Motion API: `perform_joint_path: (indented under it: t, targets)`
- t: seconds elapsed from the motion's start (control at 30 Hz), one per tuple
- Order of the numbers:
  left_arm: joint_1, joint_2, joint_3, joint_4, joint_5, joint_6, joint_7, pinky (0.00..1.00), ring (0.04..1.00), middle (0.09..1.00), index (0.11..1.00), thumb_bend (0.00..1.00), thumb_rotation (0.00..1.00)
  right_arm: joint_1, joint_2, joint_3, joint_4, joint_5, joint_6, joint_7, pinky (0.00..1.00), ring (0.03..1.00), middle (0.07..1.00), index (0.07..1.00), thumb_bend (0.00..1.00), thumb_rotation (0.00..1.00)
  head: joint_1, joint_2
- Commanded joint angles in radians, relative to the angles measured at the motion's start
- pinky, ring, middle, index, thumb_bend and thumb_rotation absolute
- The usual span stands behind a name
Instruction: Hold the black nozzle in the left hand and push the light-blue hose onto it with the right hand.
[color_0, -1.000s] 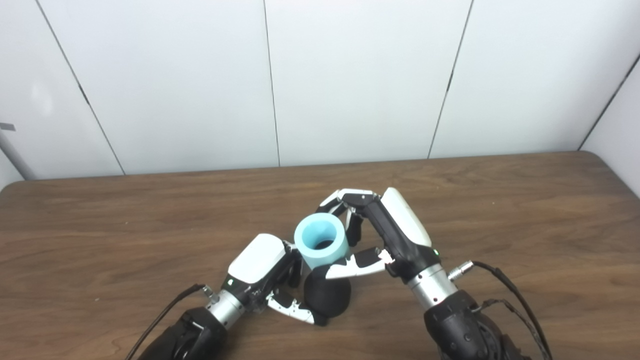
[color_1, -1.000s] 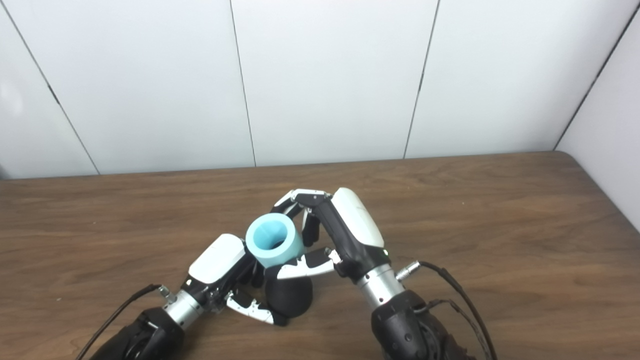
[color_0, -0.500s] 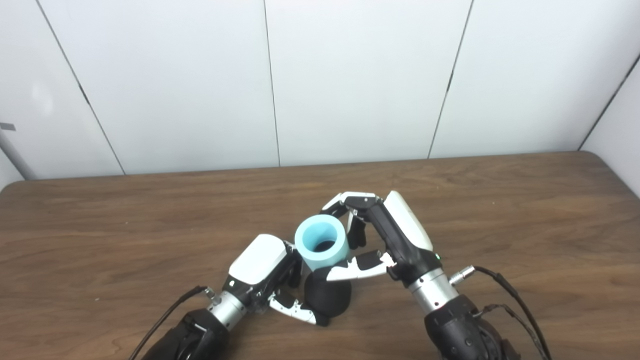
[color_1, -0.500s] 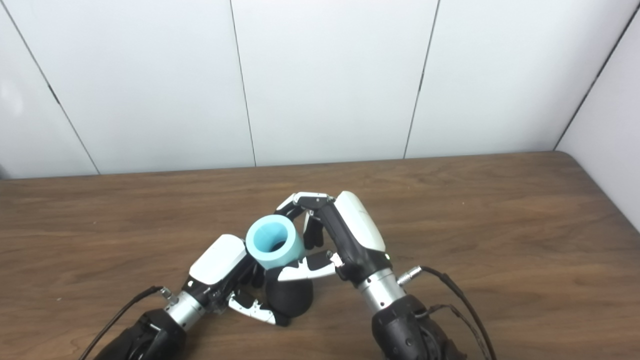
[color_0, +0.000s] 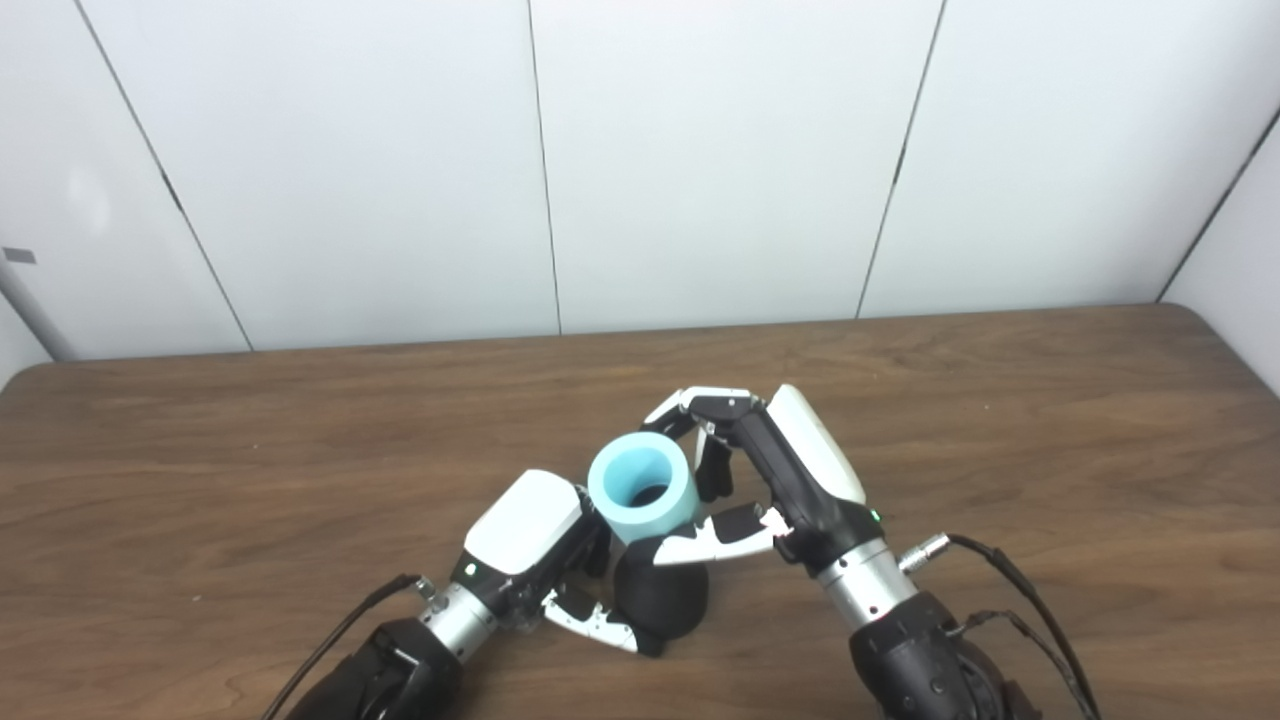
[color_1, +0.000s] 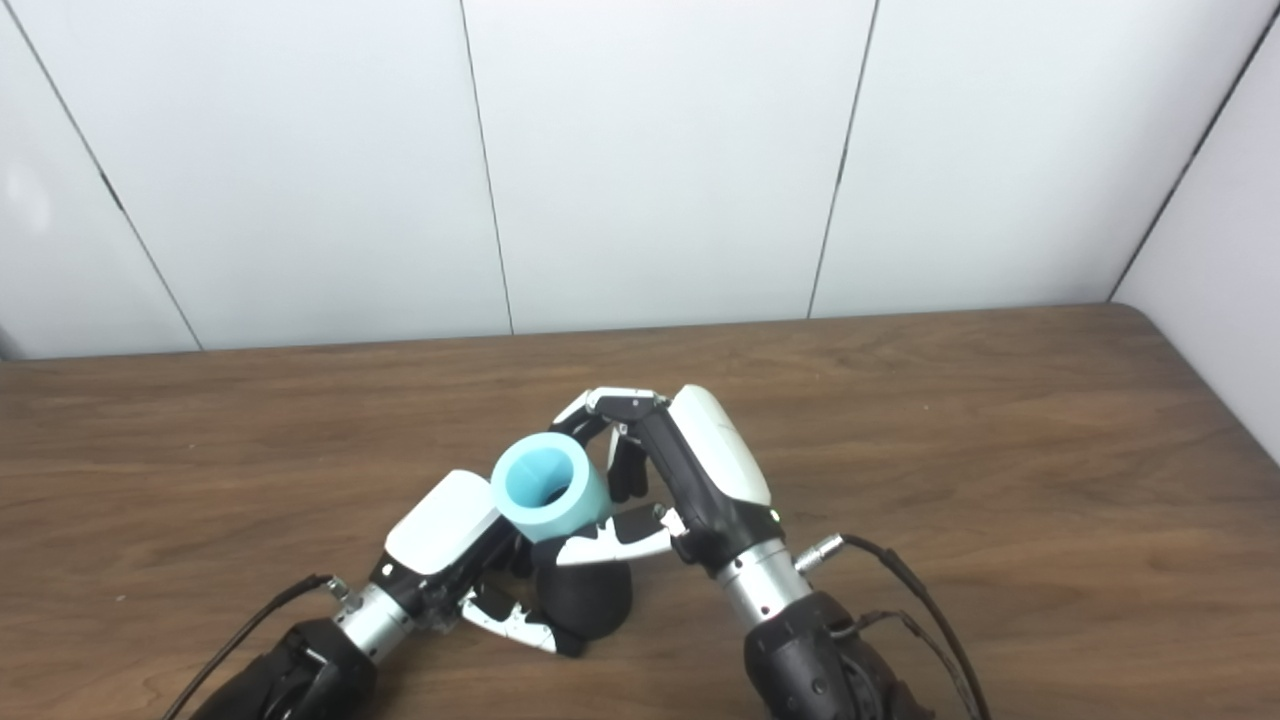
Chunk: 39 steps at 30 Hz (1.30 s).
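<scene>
Hose: the light-blue hose (color_0: 643, 490) is a short, thick tube, tilted, its open mouth turned up toward the cameras; its lower end meets the top of the nozzle.
Nozzle: the black nozzle (color_0: 660, 598) sits directly beneath the hose, low over the worktop (color_0: 1000, 420); whether it rests on the wood cannot be told.
Right hand: the right hand (color_0: 765, 475) grasps the hose, fingers (color_0: 700, 405) curled round its far side and the thumb laid across its near lower edge.
Left hand: the left hand (color_0: 535, 545) grips the nozzle from the left, fingers clenched about its body.
Step in hand: mating; the hose appears partly seated, depth hidden.
Next move: probably a push by the right hand down along the nozzle's axis, with the left hand bracing against it.
Risk: the tilt could make the hose bind or slip aside.
</scene>
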Motion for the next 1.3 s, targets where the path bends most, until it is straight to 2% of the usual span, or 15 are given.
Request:
perform_joint_path:
  t: [0.0,0.13,0.17,0.27,0.53,0.63,0.73,0.83,1.03,1.27]
  targets:
    - [0.139,-0.024,-0.072,0.104,0.028,-0.030,-0.014,0.26,0.325,0.405,0.520,0.51,0.00,-0.016,-0.003,-0.005,-0.010,-0.005,-0.017,0.000,0.14,0.208,0.472,0.483,0.53,0.00,0.001,0.002]
    - [0.141,-0.022,-0.072,0.102,0.030,-0.028,-0.014,0.30,0.355,0.421,0.523,0.52,0.00,-0.011,-0.001,-0.006,-0.010,-0.002,-0.019,-0.004,0.15,0.213,0.473,0.482,0.53,0.00,0.002,0.002]
    - [0.141,-0.022,-0.071,0.103,0.031,-0.029,-0.011,0.29,0.349,0.418,0.523,0.52,0.00,-0.009,-0.001,-0.007,-0.009,-0.001,-0.022,-0.007,0.15,0.215,0.444,0.509,0.52,0.00,0.001,0.003]
    - [0.141,-0.021,-0.070,0.104,0.030,-0.028,-0.012,0.28,0.343,0.417,0.523,0.52,0.00,-0.005,0.001,-0.007,-0.007,-0.004,-0.022,-0.011,0.13,0.194,0.469,0.485,0.53,0.00,0.001,0.001]
    - [0.141,-0.018,-0.070,0.103,0.045,-0.023,-0.003,0.28,0.339,0.412,0.523,0.52,0.00,0.006,0.002,-0.015,-0.003,0.005,-0.030,-0.023,0.15,0.217,0.474,0.483,0.53,0.00,0.000,0.001]
    - [0.141,-0.016,-0.071,0.101,0.050,-0.024,-0.001,0.30,0.357,0.420,0.525,0.52,0.00,0.013,0.004,-0.019,0.001,0.007,-0.040,-0.033,0.15,0.216,0.421,0.531,0.52,0.00,-0.002,0.001]
    - [0.141,-0.015,-0.071,0.101,0.056,-0.023,0.001,0.28,0.344,0.416,0.524,0.52,0.00,0.022,0.010,-0.024,0.005,0.000,-0.050,-0.051,0.13,0.195,0.467,0.488,0.53,0.00,-0.002,0.000]
    - [0.142,-0.015,-0.070,0.100,0.057,-0.019,-0.001,0.28,0.339,0.413,0.525,0.51,0.00,0.033,0.015,-0.030,0.014,0.003,-0.064,-0.068,0.12,0.173,0.471,0.483,0.53,0.00,-0.002,0.000]
    - [0.142,-0.016,-0.069,0.104,0.061,-0.017,0.001,0.30,0.363,0.426,0.526,0.52,0.00,0.041,0.015,-0.039,0.011,-0.008,-0.060,-0.078,0.13,0.193,0.473,0.483,0.53,0.00,-0.002,0.000]
    - [0.144,-0.016,-0.068,0.100,0.061,-0.015,0.000,0.28,0.340,0.415,0.524,0.52,0.00,0.049,0.030,-0.062,0.010,0.034,-0.056,-0.087,0.10,0.160,0.471,0.483,0.53,0.00,-0.004,-0.001]
